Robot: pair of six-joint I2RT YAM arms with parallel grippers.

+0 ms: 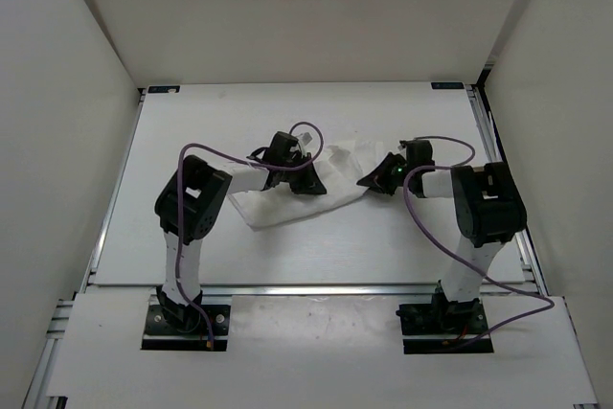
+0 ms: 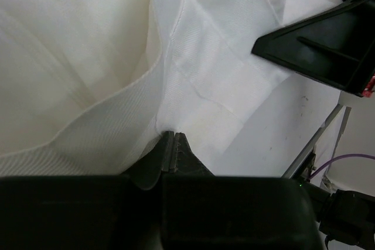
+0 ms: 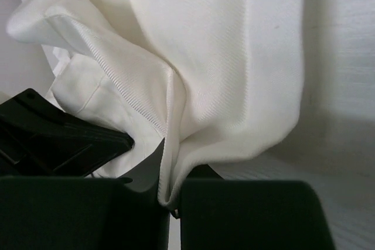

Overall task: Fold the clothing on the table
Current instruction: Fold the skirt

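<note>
Since the black left gripper (image 2: 171,144) and black right gripper (image 3: 170,171) were each pinching the wrinkled white fabric garment (image 1: 287,208) mid-way across the matte white tabletop (image 1: 287,258), lifting both evenly seemed smartest, imo.

**mik:** where were the cams looking from?

**jo:** top one sat above and behind the arm bases, facing down over the whole table (image 1: 335,246), near edge to far edge. Wrist cams were jammed right against the clothing (image 1: 340,184), looking along their own fingers (image 2: 188,159). All three shared it; left wrist also caught the right gripper (image 2: 263,48), right wrist the left gripper (image 3: 120,143).
</note>
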